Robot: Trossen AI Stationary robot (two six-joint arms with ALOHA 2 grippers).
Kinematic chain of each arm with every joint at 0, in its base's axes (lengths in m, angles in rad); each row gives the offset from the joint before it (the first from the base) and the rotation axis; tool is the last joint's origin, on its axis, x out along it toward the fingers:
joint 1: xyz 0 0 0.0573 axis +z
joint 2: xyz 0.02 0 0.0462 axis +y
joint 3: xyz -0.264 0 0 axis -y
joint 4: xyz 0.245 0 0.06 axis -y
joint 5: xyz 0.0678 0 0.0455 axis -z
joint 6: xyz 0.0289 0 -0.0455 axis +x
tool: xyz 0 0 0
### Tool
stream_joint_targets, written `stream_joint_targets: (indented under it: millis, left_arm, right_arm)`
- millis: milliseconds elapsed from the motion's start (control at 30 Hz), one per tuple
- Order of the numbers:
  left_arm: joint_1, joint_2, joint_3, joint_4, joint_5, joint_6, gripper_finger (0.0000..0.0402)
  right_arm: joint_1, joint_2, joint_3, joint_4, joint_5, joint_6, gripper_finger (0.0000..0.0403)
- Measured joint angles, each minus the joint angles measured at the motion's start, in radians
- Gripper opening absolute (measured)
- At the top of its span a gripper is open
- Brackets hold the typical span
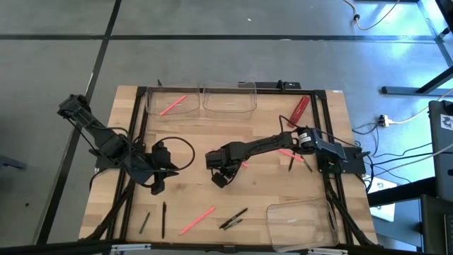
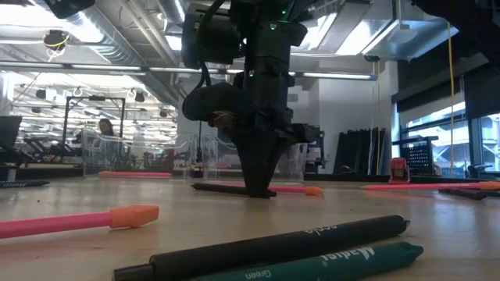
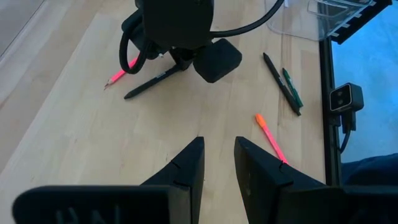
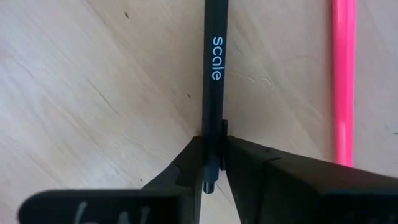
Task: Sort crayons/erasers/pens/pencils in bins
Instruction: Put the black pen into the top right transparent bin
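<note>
My right gripper (image 1: 221, 177) reaches to the table's middle, points down and is shut on a black pen (image 4: 214, 68) printed "scale". The pen also shows in the low view (image 2: 223, 188) and the left wrist view (image 3: 152, 81). A pink pen (image 4: 343, 81) lies on the wood right beside it. My left gripper (image 3: 217, 155) hovers at the left (image 1: 157, 185), slightly open and empty. Two clear bins (image 1: 173, 91) (image 1: 230, 106) stand at the far edge; the left one holds a pink pen (image 1: 172, 105). A third bin (image 1: 301, 223) stands at the near right. My right gripper pinches the black pen's barrel near its clip end (image 4: 212, 134) between its two fingertips (image 4: 186, 168). The fingers come from above, pointing down, and lie across the pen. The pen lies level along the table top (image 2: 211, 188).
More pens lie on the wood: a pink one (image 1: 197, 220), a black and a green pair (image 1: 233, 219), and two dark ones (image 1: 163, 218) (image 1: 144, 222) near the front. A pink one (image 1: 290, 152) lies under the right arm. A red object (image 1: 300, 108) lies far right.
</note>
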Motion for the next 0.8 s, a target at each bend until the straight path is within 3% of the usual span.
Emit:
stream_joint_targets:
  millis: [267,667,800]
  left_arm:
    - [0.0,0.0,0.0,0.0,0.0,-0.006,0.008]
    - [0.0,0.0,0.0,0.0,0.0,-0.027,0.008]
    - [0.0,-0.012,0.0,-0.001,-0.024,-0.066,0.008]
  right_arm:
    - [-0.003,0.011,0.054,-0.054,-0.007,-0.026,0.0057]
    - [-0.029,0.01,0.261,-0.232,0.009,-0.12,0.0059]
    - [-0.067,0.01,0.356,-0.345,0.07,-0.181,0.0059]
